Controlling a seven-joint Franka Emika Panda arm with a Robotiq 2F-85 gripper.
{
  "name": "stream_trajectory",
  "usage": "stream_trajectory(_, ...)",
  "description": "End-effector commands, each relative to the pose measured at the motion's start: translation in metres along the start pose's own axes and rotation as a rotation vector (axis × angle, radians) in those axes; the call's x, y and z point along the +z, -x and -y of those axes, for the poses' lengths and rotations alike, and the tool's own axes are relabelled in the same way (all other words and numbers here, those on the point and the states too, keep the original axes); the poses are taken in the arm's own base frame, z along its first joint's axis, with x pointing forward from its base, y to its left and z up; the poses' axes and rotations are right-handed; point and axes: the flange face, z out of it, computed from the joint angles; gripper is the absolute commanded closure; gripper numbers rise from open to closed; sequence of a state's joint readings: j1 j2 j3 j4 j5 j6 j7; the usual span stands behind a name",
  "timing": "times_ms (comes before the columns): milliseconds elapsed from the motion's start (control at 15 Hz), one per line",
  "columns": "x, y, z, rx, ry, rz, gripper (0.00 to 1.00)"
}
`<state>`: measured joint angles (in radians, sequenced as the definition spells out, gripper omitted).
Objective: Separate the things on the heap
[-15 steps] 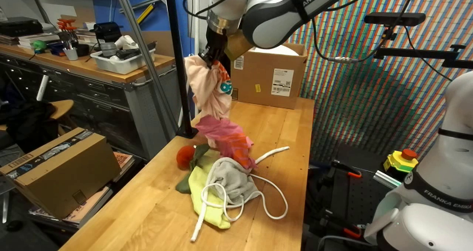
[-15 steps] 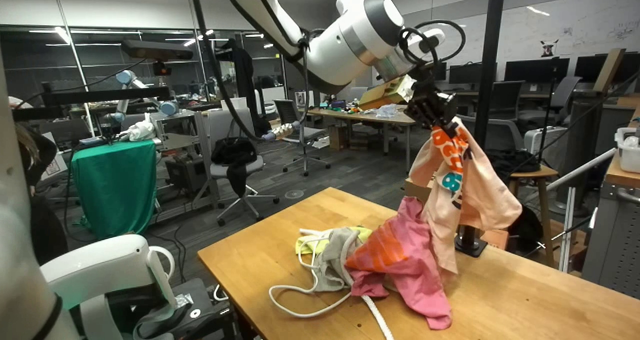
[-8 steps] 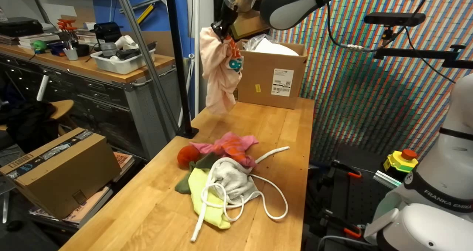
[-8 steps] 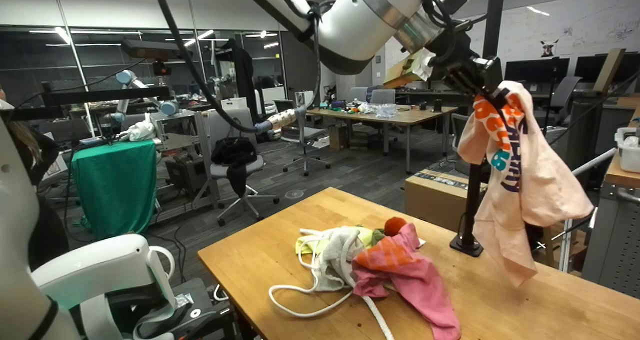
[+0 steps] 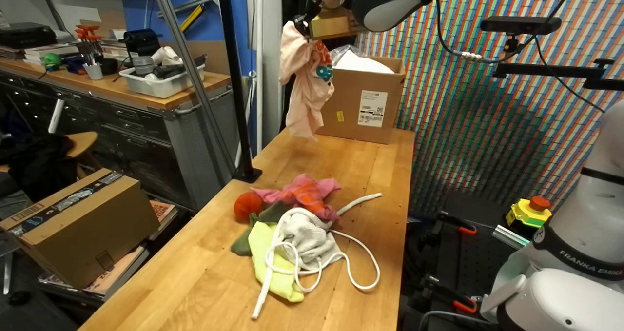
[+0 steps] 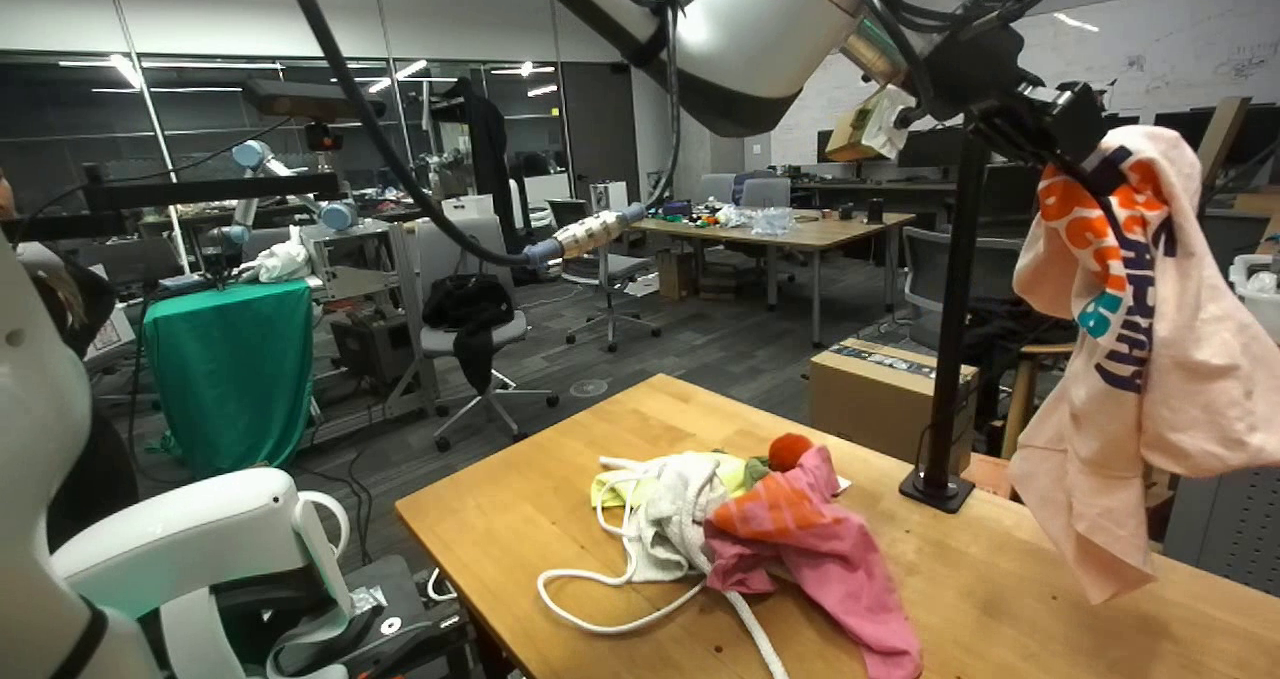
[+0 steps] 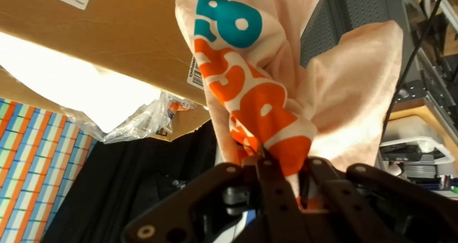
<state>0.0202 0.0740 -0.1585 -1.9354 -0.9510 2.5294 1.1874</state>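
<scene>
Pole (image 5: 235, 77) and open box (image 5: 350, 97) stood on the desk (image 5: 375, 170) in an exterior view, the pole at its left edge, the box at its far end, a white thing (image 7: 89, 82) and clear plastic (image 7: 139, 128) showing at its mouth. Lower down on the left was a taped box (image 5: 80, 228), with a workbench (image 5: 139, 141) beyond it; a stop button (image 5: 529, 211) sat off to the right. The gripper (image 7: 286, 162) was clamped on a pale pink cloth (image 5: 309, 87), which hung well apart from the heap (image 5: 297, 233) and covered the open box's left edge. Nearer, in the heap on the desk, white rope (image 5: 360, 201) looped over a grey cloth (image 5: 312, 241) and a yellow-green cloth (image 5: 280, 287), beside a dark green cloth (image 5: 241, 244).

In an exterior view, a red ball (image 6: 790, 449) was partly hidden behind a pink-and-orange cloth (image 6: 840, 559), whose near tip was cut off, like the white rope's near end and the pale pink cloth's right side. Folds broke up the printed letters (image 7: 254, 100); small print on the label (image 5: 373, 108) was unreadable.
</scene>
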Motion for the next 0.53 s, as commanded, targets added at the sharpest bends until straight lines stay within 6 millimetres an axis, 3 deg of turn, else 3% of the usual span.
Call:
stream_trajectory(0, 0.018, -0.016, 0.007, 0.044, 0.056, -0.018, 0.92)
stream_trajectory(267, 0.042, -0.019, 0.014, 0.039, 0.097, 0.009, 0.92)
stream_trajectory(467, 0.065, -0.034, 0.016, 0.098, 0.151, -0.03, 0.92)
